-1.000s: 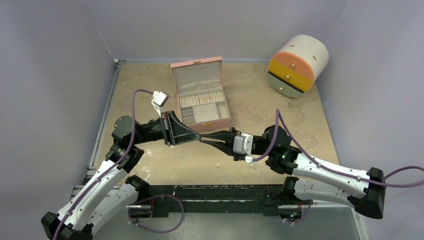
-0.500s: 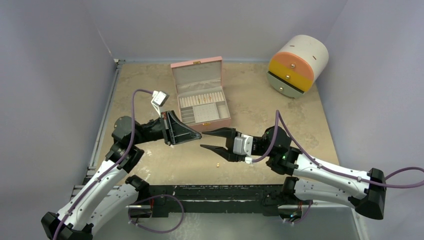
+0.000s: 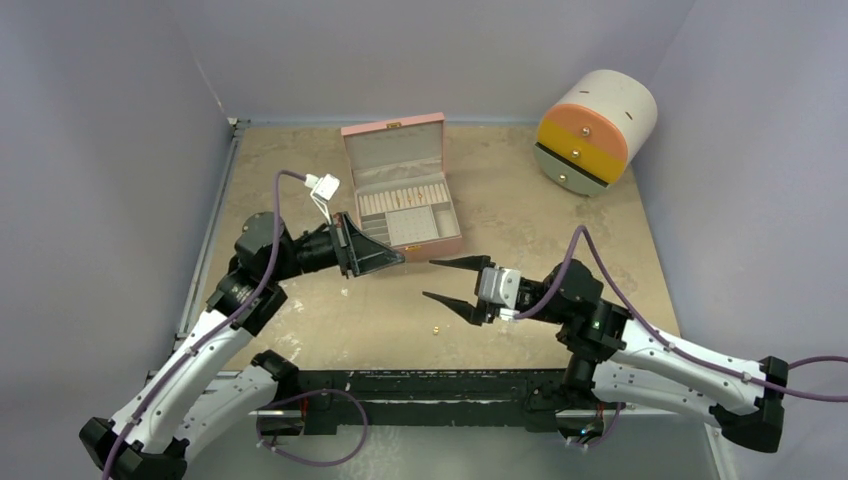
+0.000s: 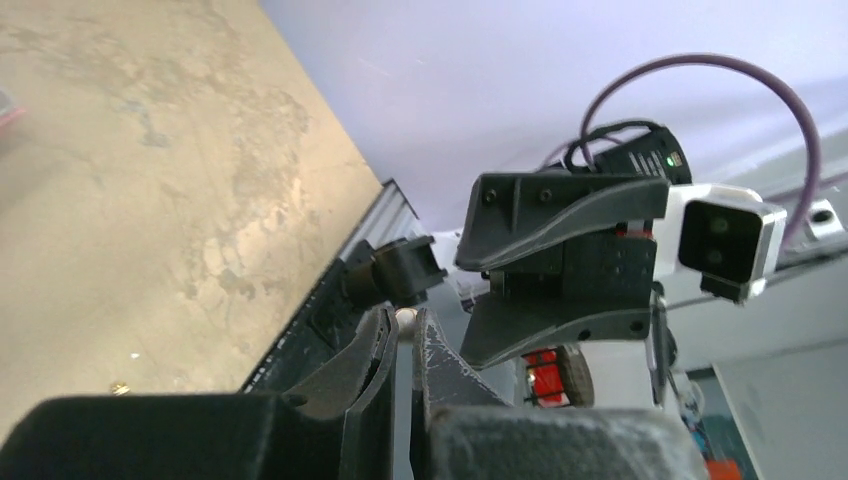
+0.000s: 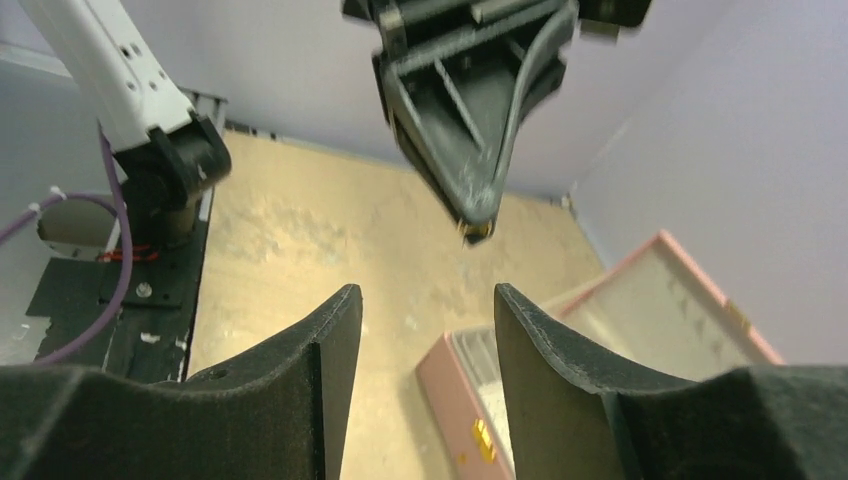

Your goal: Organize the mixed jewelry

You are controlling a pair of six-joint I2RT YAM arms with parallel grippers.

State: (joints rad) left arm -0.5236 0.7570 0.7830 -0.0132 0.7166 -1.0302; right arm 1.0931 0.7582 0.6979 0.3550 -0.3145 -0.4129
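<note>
Just in front of the open pink box [image 3: 432, 248], the left gripper [image 3: 398, 262] has its fingers pinched together on a small gold piece [image 5: 478, 232], seen as a glint at their very tips from the right wrist. Facing it tip to tip, the right gripper [image 3: 430, 279] hangs over the table [image 3: 300, 180] with its fingers spread apart and nothing between them. Another gold piece [image 3: 437, 328] lies loose on the table near its front edge.
</note>
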